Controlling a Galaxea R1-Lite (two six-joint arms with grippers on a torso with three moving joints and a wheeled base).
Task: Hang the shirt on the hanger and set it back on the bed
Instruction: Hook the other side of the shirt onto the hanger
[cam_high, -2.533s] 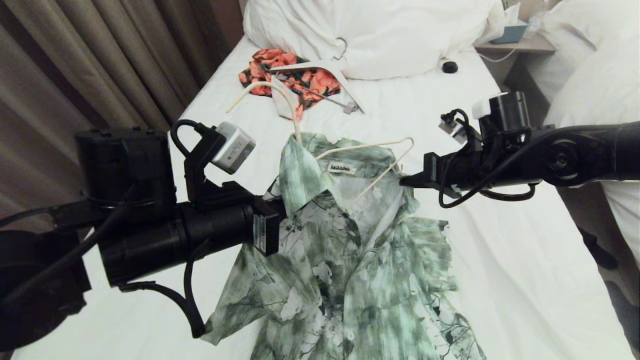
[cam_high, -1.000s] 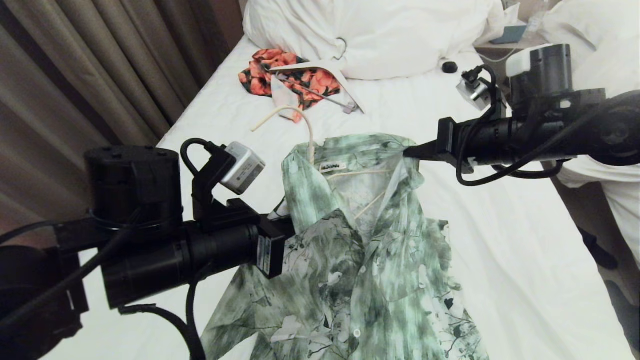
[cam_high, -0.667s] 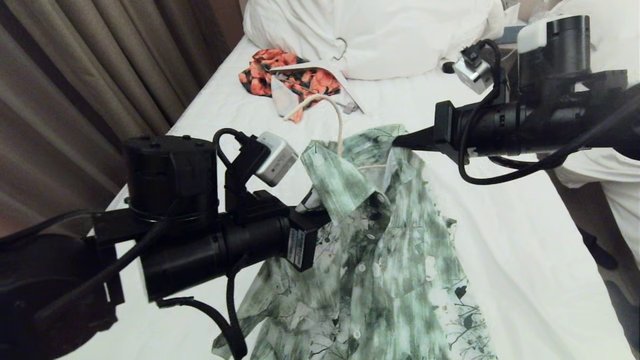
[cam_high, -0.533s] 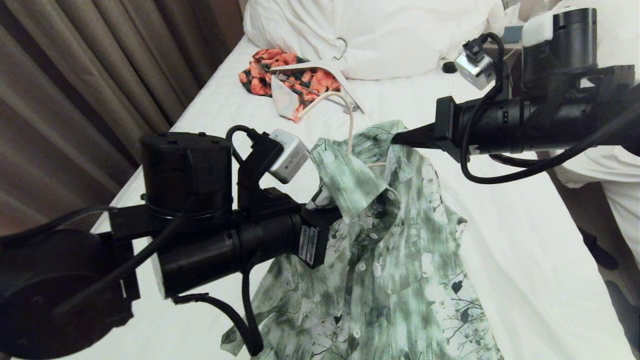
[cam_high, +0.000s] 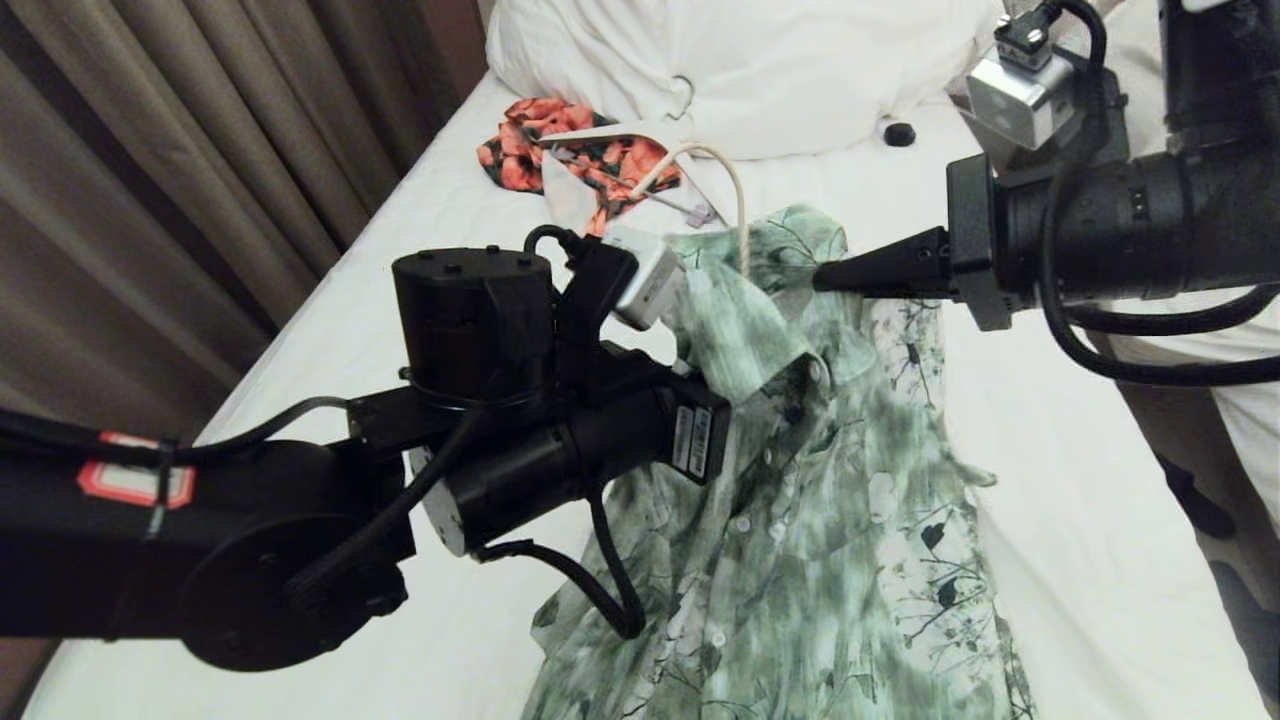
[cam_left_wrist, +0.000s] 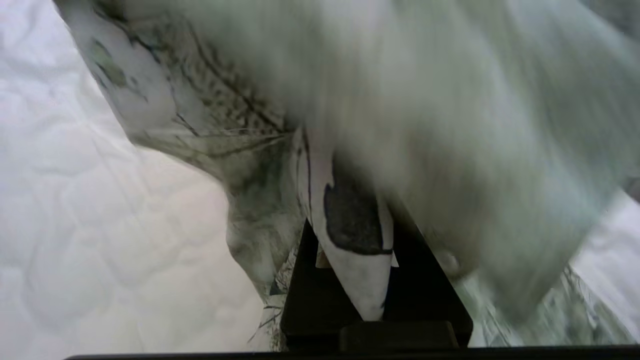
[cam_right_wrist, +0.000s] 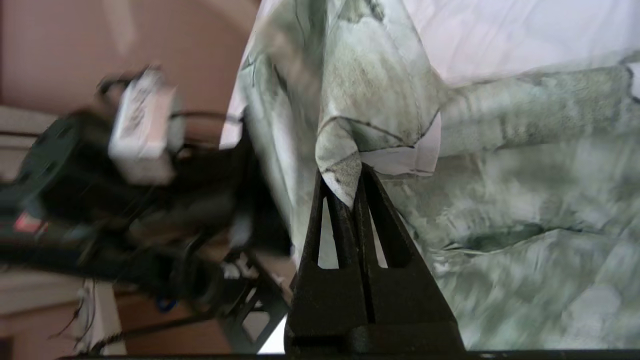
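Your shirt hangs lifted by its two shoulders above the bed; its lower part trails down toward you and, as far as I can judge, the hem rests on the sheet. The long axis of the shirt runs from the collar, far from you, down to the hem, near you. The hanger is inside the collar: only its thin cream hook stands up from the neck, and the frame is hidden under the cloth, so you cannot see whether both shoulders sit on it.

The left claw is closed on a fold of the shirt at the left shoulder, just below the collar. The right claw is closed on a pinch of cloth at the right shoulder. In the head view the two claws point toward each other across the collar, close together, so the shoulder line between them is slack and bunched, not stretched.

This is the relation that matters: the hook is between the two claws, a little nearer to the right one. To lay the shirt back flat, I think you must lower both shoulders together, along the bed's length.

Farther on lie an orange garment and the duvet.
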